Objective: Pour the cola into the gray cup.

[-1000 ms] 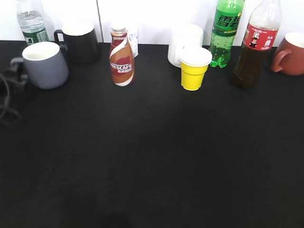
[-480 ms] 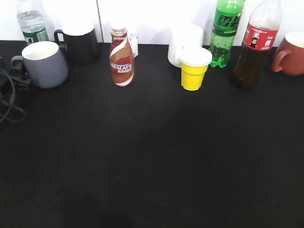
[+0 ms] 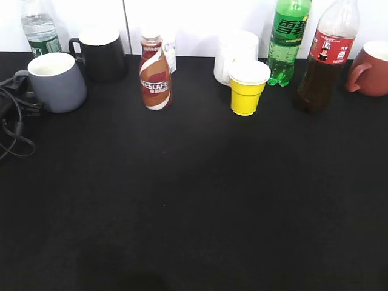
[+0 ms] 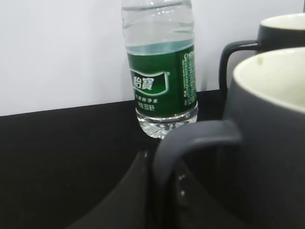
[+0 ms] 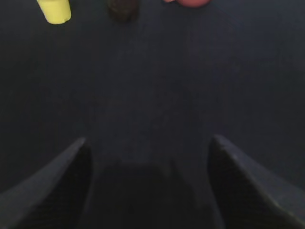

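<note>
So the left gripper (image 3: 17, 97) is sitting at the far 9 o'clock edge of the table (image 3: 194, 200) in the exterior view, right up against the handle of the gray cup (image 3: 59, 82). From the wrist camera on that arm, the cup's loop handle (image 4: 190, 157) is filling the lower middle of the picture, with a dark finger (image 4: 128, 195) showing just to the 9 o'clock side of it. It's looking like the handle is between the fingers, but I honestly cannot tell whether they're clamped on it or just around it. A cable (image 3: 13, 130) is looping out from that gripper towards 6 o'clock.

The right gripper (image 5: 147, 186) is hanging wide open over bare black tabletop, holding nothing, both fingers (image 5: 52, 186) spread well apart.

Moving outward from the cup: a black mug (image 3: 100, 53) is standing just at its 1 o'clock, and a water bottle with a green label (image 3: 40, 29) is standing behind it at 12, against the white wall. A brown-and-white coffee bottle (image 3: 155, 74) is standing further along at 3 o'clock. Past that, a yellow cup (image 3: 247, 88) is sitting in front of a white cup (image 3: 235, 53), with a green soda bottle (image 3: 288, 41) beside them.

The cola (image 3: 325, 60) is standing upright way over at the 2 o'clock side of the table, well apart from the gray cup, with a reddish mug (image 3: 371, 70) just beside it.
</note>
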Controlling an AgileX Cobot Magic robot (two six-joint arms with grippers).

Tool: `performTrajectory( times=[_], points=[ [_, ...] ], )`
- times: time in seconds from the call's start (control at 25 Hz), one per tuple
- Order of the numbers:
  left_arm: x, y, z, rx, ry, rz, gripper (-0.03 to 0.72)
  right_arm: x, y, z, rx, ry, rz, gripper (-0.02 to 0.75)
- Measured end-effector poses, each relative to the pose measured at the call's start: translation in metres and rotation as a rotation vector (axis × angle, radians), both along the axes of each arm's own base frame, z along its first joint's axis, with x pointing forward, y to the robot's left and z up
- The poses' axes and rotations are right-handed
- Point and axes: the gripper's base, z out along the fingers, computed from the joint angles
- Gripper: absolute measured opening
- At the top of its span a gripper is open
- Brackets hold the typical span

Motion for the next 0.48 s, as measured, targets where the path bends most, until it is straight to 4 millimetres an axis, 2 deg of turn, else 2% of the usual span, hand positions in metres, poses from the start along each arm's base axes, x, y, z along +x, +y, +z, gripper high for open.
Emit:
performTrajectory(
  times=[0.12, 0.36, 0.4, 0.48],
  points=[
    [0.000, 0.000, 0.000, -0.003, 0.000, 0.000, 0.055, -0.001, 0.000, 0.009, 0.001, -0.064, -0.003, 0.574],
    [0.000, 0.000, 0.000, -0.001, 0.000, -0.005, 0.055, 0.006, -0.003, 0.053, 0.016, -0.520, -0.033, 0.574],
    [0.000, -0.001, 0.001, 0.001, 0.010, -0.008, 0.055, 0.014, -0.003, 0.058, 0.018, -0.543, -0.038, 0.574],
    [0.000, -0.002, 0.015, 0.037, 0.044, -0.027, 0.055, 0.043, -0.004, 0.065, 0.021, -0.517, -0.047, 0.574]
  ],
)
